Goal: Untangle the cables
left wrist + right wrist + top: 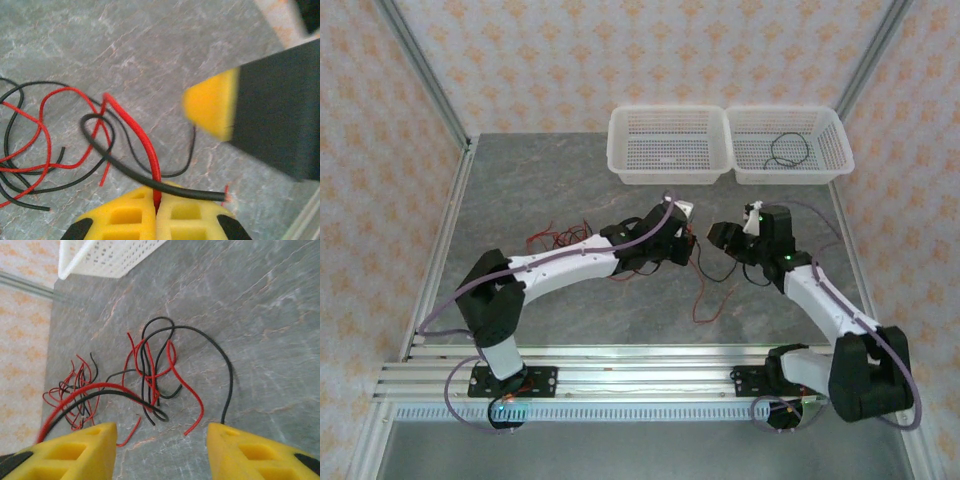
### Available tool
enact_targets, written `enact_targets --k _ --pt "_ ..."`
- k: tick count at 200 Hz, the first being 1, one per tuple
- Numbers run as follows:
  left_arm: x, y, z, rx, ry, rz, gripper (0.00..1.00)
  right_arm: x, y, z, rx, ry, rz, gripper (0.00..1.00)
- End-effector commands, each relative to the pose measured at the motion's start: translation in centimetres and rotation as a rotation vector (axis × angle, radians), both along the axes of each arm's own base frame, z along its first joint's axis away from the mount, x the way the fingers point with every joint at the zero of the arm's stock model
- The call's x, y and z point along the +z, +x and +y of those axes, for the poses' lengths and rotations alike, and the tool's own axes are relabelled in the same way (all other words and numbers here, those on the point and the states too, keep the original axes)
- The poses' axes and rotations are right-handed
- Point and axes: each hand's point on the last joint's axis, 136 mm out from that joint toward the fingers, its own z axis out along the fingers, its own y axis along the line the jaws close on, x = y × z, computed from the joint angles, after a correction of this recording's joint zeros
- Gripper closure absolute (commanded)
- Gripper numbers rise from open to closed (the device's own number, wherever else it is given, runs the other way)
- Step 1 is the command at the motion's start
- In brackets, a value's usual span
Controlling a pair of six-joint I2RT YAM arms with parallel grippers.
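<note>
Cables (150, 371), thin red and black, loosely tangled on grey table (550, 180) between the grippers, two white baskets (665, 172) at far edge, black strand (786, 150) inside the right one, left gripper (156, 205) pinching a red strand (148, 146), right gripper (162, 437) half open.

Top view: counter (570, 180) seen from above, 6 o'clock toward 12. Wrist views held close; cables (150, 370) shared.
</note>
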Motion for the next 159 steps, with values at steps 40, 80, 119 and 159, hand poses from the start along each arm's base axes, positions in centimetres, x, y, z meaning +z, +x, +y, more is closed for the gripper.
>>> enact_targets --k 40,80,119,159 --pt "6.1 -1.3 -0.8 -0.032 -0.157 -0.069 1.00 0.7 1.3 7.6 0.179 0.048 -0.055 0.49" --pt "9.0 -1.6 -0.8 -0.044 -0.194 -0.107 1.00 -2.7 3.6 9.9 0.138 -0.010 0.008 0.50" --pt "13.8 -1.8 0.2 -0.044 -0.223 -0.185 1.00 -6.4 6.5 10.7 0.069 -0.044 0.067 0.54" --pt "18.1 -2.1 2.5 0.001 -0.233 -0.267 1.00 -8.7 7.7 10.4 0.019 -0.099 0.092 0.54"
